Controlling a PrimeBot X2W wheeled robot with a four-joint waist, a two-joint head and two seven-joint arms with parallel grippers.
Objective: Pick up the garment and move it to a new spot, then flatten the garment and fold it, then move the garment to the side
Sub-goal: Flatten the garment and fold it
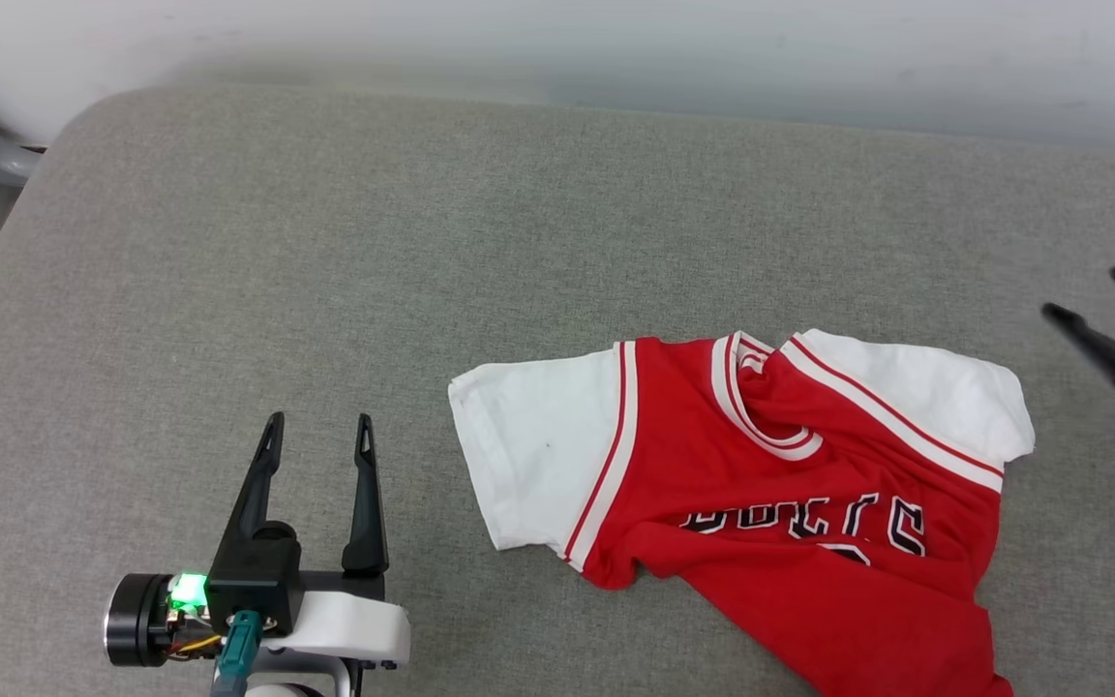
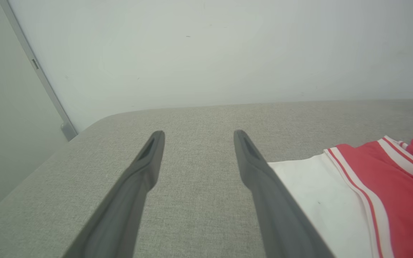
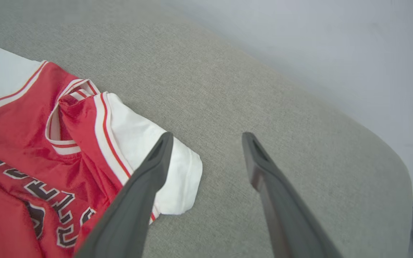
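So the jersey (image 1: 761, 484) is lying crumpled on the grey tabletop (image 1: 325, 242), chest up, over toward the robot's right and close to the near edge. Its lower part runs off the bottom of the head view. One white sleeve (image 1: 528, 455) is spread out pretty flat toward the left. The other sleeve (image 1: 945, 397) points right, and the collar is folded in on itself. The black-and-white lettering is half lost in the wrinkles, so I can't read it properly.

The left hand (image 1: 318, 421) has its fingers spread wide with nothing between them. It's over bare fabric, just beside the flat sleeve but not touching it. From its own wrist cam the left hand (image 2: 198, 134) points at the back wall (image 2: 206, 53), with the jersey (image 2: 389, 186) off to one side.

The right hand (image 1: 1088, 292) is at the right edge of the head view, also spread wide and holding nothing, near the other sleeve but clear of it. In its wrist cam the right hand (image 3: 207, 136) looks past the jersey (image 3: 23, 143).
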